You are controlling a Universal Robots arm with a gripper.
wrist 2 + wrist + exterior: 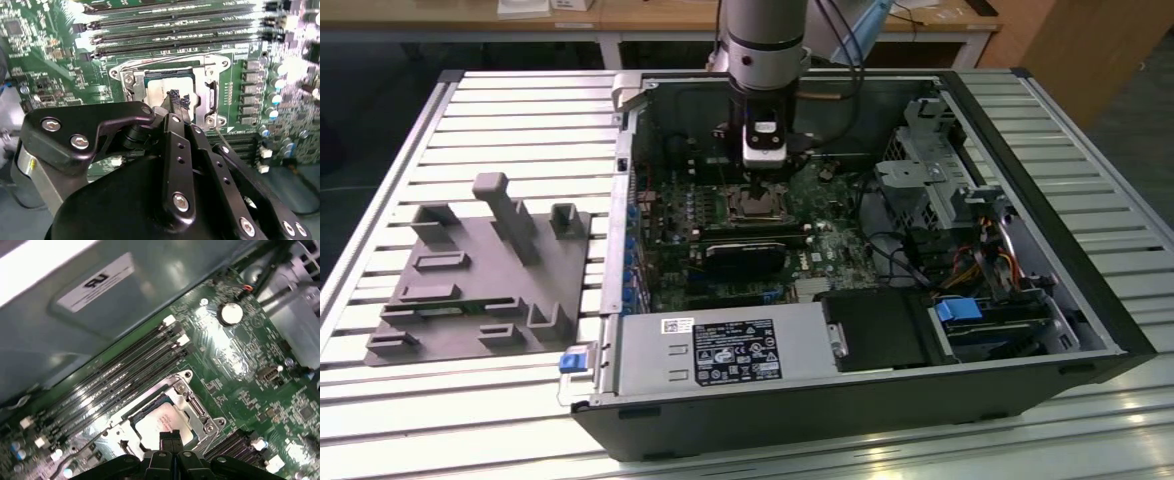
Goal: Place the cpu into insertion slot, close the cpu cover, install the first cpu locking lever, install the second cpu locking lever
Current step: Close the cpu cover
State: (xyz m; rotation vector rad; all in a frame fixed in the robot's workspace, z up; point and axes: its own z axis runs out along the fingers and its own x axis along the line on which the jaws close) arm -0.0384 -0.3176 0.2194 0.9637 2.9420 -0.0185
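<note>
Inside the open computer case (1101, 300), the cpu (162, 89) (159, 421) lies flat in the insertion slot (758, 206), its dull silver top showing. The silvery cpu cover (172, 66) (192, 405) appears to lie down flat around it like a frame. My gripper (177, 100) (170, 436) (762, 188) is straight above the socket. Its black fingertips are pressed together, shut, at or just over the cpu's top, with nothing visible between them. I cannot make out how the locking levers stand.
Long black memory slots (175, 30) (115, 375) run beside the socket. A black block (747, 252) sits just in front of it. The power supply (720, 350), a drive bay with a blue tab (958, 310) and cables crowd the case. A grey fixture plate (474, 270) lies on the exterior view's left.
</note>
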